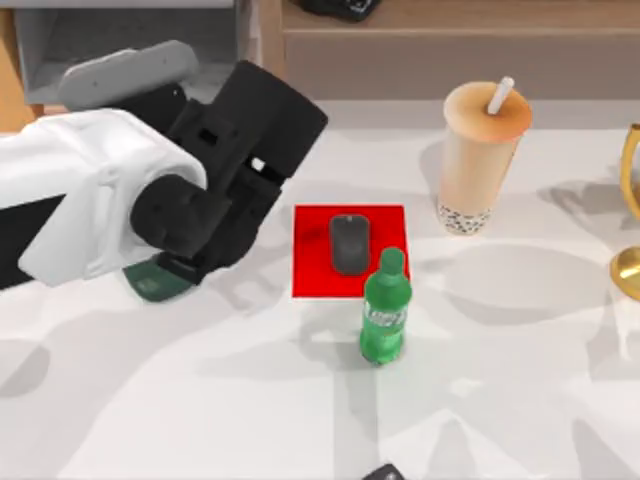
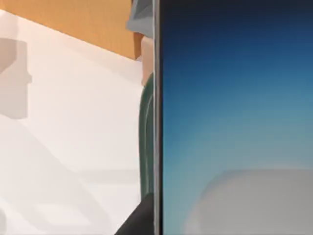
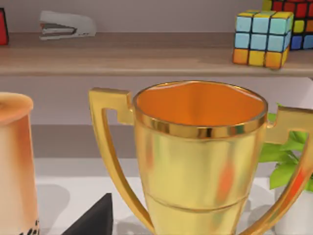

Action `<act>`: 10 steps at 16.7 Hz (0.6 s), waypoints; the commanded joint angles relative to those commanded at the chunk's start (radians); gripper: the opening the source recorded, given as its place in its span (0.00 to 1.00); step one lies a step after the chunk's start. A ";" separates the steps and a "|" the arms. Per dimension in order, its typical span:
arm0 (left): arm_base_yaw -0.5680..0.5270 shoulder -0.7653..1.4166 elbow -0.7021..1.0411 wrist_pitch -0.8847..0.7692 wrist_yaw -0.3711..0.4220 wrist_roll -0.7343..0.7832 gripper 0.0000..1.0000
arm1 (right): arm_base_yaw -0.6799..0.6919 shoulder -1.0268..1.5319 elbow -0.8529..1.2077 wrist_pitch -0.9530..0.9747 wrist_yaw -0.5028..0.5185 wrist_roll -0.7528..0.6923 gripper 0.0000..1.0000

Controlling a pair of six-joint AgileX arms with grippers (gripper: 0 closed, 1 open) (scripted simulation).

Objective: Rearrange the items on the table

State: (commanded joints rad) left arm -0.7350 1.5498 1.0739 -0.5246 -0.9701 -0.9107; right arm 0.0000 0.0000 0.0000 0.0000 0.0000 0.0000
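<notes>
My left arm reaches in over the left half of the table (image 1: 500, 400), its black gripper (image 1: 165, 275) low near the left edge, and from above I cannot tell whether the pincer is open or closed, since the wrist housing covers the fingers. A dark green rounded shape (image 1: 150, 285) pokes out from under that gripper on the tabletop. In the left wrist view a phone (image 2: 234, 117) with a glowing blue screen stands upright, close against the lens, with a dark green edge (image 2: 145, 142) just behind its side; whether the fingers clamp it I cannot say. Near the middle of the table the grey mouse (image 1: 349, 243) lies on a flat red mat (image 1: 312, 270), and a green bottle (image 1: 385, 310) stands upright at the mat's front right corner, overlapping it. Toward the back edge, right of centre, the bubble-tea cup (image 1: 480, 160) stands upright with its white straw (image 1: 500, 97). A gold trophy (image 1: 630, 230) sits at the right edge of the table; the right wrist view looks straight at that trophy (image 3: 200, 161), with the cup (image 3: 14, 161) beside it, and behind them a shelf (image 3: 146, 58) carrying a stapler (image 3: 66, 24) and a puzzle cube (image 3: 261, 38).
</notes>
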 joint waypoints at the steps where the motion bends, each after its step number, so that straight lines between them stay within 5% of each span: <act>1: 0.001 0.000 0.001 0.009 -0.020 0.006 0.00 | 0.000 0.000 0.000 0.000 0.000 0.000 1.00; 10: -0.008 -0.044 -0.006 0.042 0.005 0.016 0.00 | 0.000 0.000 0.000 0.000 0.000 0.000 1.00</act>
State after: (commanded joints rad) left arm -0.7428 1.5063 1.0680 -0.4822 -0.9651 -0.8950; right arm 0.0000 0.0000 0.0000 0.0000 0.0000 0.0000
